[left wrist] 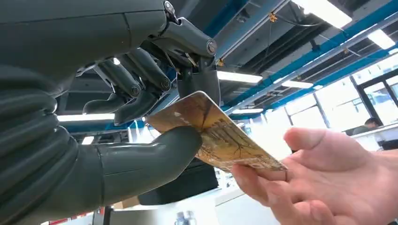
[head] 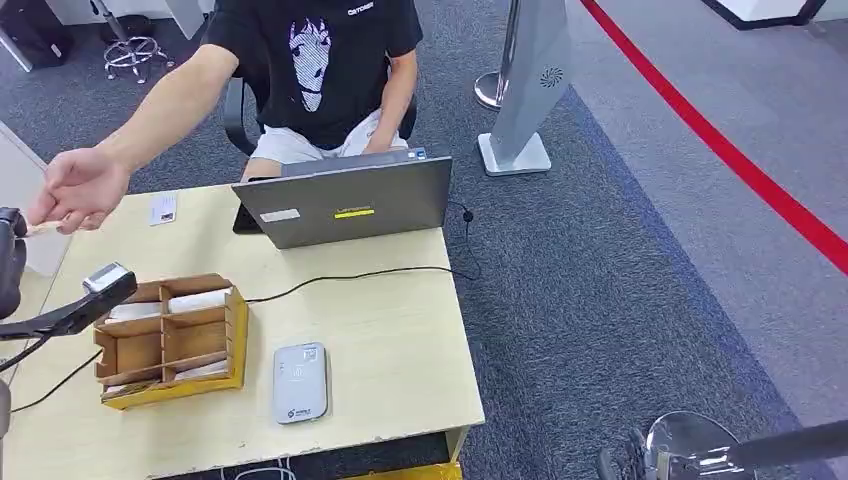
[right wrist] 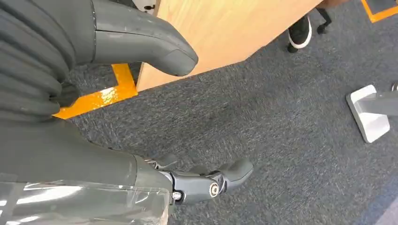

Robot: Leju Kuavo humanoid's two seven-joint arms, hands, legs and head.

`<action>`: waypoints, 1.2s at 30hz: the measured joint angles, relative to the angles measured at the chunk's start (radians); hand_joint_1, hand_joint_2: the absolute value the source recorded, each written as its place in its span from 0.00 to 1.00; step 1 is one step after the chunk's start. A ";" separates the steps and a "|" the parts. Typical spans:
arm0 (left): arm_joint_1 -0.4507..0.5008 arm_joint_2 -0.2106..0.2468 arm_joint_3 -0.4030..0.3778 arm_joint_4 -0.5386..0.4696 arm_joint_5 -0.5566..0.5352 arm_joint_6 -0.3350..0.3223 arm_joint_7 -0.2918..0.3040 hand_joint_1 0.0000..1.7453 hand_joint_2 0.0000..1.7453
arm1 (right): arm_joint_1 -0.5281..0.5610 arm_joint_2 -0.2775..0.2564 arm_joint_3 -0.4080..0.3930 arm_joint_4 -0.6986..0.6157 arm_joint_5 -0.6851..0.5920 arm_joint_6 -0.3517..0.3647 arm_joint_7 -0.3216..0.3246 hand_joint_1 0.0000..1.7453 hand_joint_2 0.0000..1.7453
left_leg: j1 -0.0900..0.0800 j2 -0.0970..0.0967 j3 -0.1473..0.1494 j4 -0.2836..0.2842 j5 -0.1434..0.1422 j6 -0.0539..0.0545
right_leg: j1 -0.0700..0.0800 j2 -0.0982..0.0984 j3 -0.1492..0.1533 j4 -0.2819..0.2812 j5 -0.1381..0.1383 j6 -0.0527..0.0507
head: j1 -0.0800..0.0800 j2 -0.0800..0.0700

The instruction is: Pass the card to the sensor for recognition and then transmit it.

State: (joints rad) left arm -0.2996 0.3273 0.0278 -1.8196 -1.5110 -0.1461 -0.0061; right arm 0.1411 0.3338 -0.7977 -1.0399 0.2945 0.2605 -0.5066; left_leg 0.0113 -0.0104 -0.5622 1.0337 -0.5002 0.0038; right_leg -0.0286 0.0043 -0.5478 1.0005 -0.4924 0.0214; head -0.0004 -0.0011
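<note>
My left hand [left wrist: 141,89] pinches a gold patterned card [left wrist: 220,136] between thumb and fingers, raised in the air. A person's hand [left wrist: 328,183] meets the card's far end, thumb above and fingers beneath it. In the head view that person's hand [head: 80,190] reaches to my left hand [head: 10,265] at the table's far left edge. The grey card sensor [head: 300,382] lies flat near the table's front edge, well away from the card. My right hand [right wrist: 70,140] hangs beside the table over the carpet, fingers apart and holding nothing.
A person sits behind the light wooden table [head: 400,330] with a grey laptop [head: 350,200]. A wooden compartment box [head: 170,340] stands left of the sensor, with my own left forearm and its wrist camera beside it. A white card [head: 163,209] lies near the laptop. A cable [head: 350,275] crosses the table.
</note>
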 joint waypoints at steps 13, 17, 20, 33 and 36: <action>-0.001 -0.010 0.000 0.000 0.002 0.029 -0.001 0.00 1.00 | -0.002 0.000 -0.006 0.004 0.019 0.000 -0.004 0.00 1.00 | 0.000 0.000 0.000 0.000 0.000 0.000 | 0.000 0.000 0.000 0.000 0.000 0.000 | 0.000 0.000; 0.008 -0.024 0.000 -0.008 0.025 0.062 -0.008 0.00 1.00 | -0.002 0.000 -0.006 0.006 0.021 -0.002 -0.007 0.00 1.00 | 0.000 0.000 0.000 0.000 0.000 0.000 | 0.000 -0.001 0.001 0.000 0.000 0.000 | 0.000 0.000; 0.033 -0.058 0.003 -0.045 0.074 0.131 -0.021 0.00 1.00 | -0.002 0.000 -0.006 0.006 0.005 -0.005 0.001 0.00 1.00 | 0.000 0.000 0.000 0.000 0.000 0.000 | 0.000 -0.001 0.001 0.000 0.000 0.000 | 0.000 0.000; 0.482 -0.307 0.162 -0.486 0.368 0.561 -0.268 0.00 1.00 | 0.053 0.001 0.019 -0.119 -0.153 -0.080 0.117 0.00 1.00 | -0.001 0.004 0.001 0.000 -0.006 0.003 | -0.001 0.003 0.001 -0.001 -0.004 0.003 | -0.001 0.000; 0.577 -0.377 0.211 -0.569 0.490 0.629 -0.348 0.00 1.00 | 0.080 0.004 0.027 -0.146 -0.177 -0.111 0.137 0.00 1.00 | -0.001 0.004 0.001 0.000 -0.006 0.003 | -0.001 0.002 0.001 -0.001 -0.004 0.003 | 0.000 0.000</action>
State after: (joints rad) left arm 0.2778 -0.0501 0.2391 -2.3883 -1.0206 0.4832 -0.3542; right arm 0.2214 0.3380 -0.7706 -1.1863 0.1172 0.1492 -0.3697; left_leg 0.0101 -0.0068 -0.5612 1.0336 -0.5063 0.0072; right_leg -0.0299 0.0063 -0.5469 0.9992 -0.4961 0.0245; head -0.0008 -0.0011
